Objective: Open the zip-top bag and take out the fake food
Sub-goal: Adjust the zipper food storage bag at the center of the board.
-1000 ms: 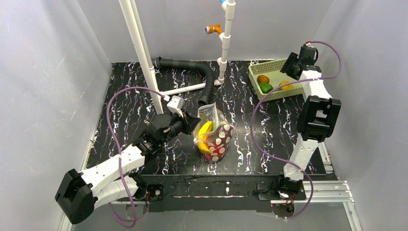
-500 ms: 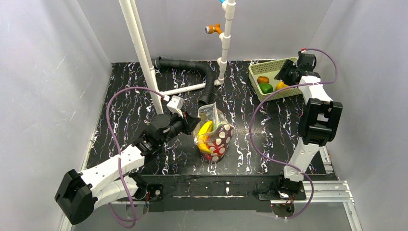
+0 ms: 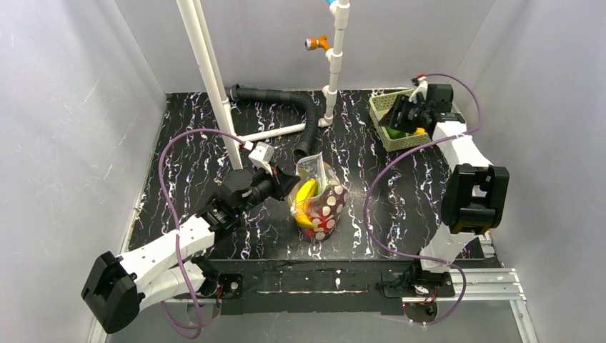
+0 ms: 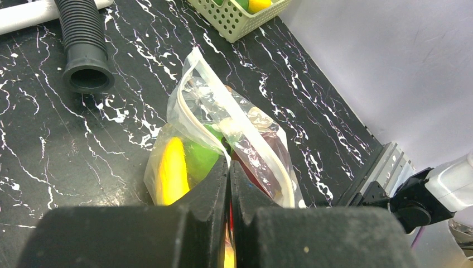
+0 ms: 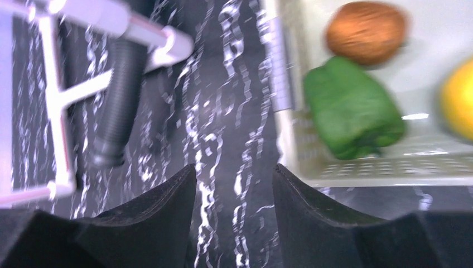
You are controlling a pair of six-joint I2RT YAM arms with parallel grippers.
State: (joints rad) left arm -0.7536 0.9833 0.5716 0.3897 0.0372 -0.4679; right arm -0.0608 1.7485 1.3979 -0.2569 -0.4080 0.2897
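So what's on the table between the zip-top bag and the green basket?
Bare marbled tabletop; only the right arm's purple cable loops beside it, top view.

The right gripper (image 3: 399,116) has swung left across the green basket (image 3: 381,106). Its jaws seem slightly narrower, though motion blur obscures this.

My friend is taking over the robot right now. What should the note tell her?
Left gripper: shut on the rim of the zip-top bag, which stands on the table.
Right gripper: open and empty, by the green basket.
Done: the bag's mouth is open; the green pepper, orange-brown piece and lemon lie in the basket.
Left to do: the banana, a green piece and a dark red piece are in the bag. Take them out.
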